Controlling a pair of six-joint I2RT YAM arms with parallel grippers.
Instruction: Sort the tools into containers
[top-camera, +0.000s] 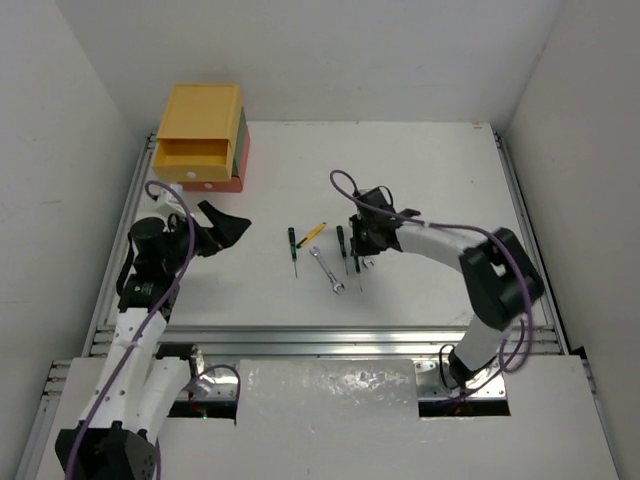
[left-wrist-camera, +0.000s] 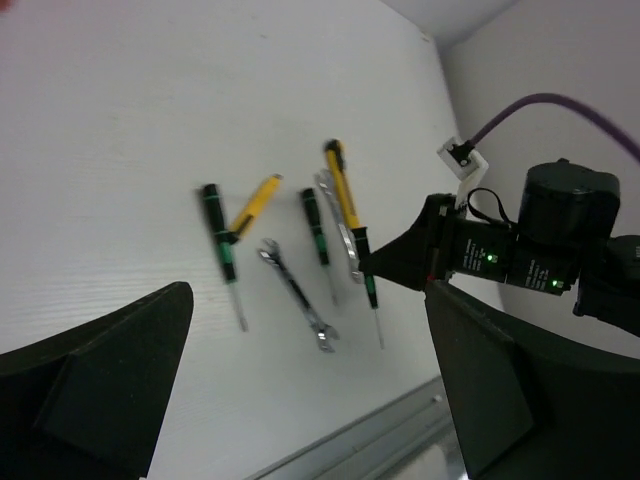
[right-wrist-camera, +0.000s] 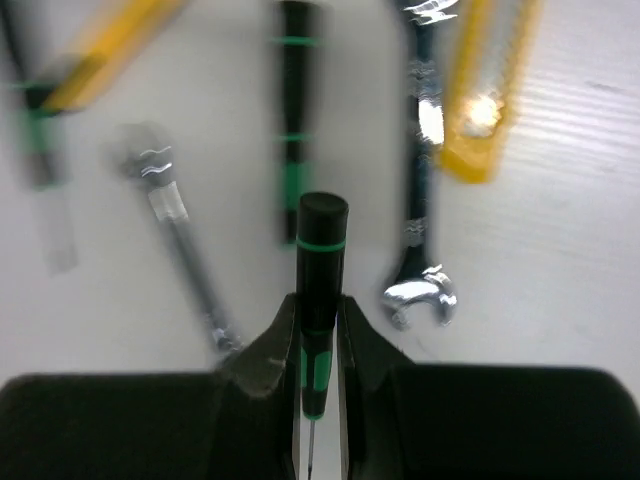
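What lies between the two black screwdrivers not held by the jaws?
A yellow utility knife and a wrench, clearest in the top view.

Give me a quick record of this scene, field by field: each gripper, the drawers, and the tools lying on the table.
left gripper: open, empty
right gripper: shut on held screwdriver
yellow drawer: topmost, pulled open
lying on table: left black screwdriver, yellow utility knife, middle black screwdriver, long wrench, second wrench, utility knife
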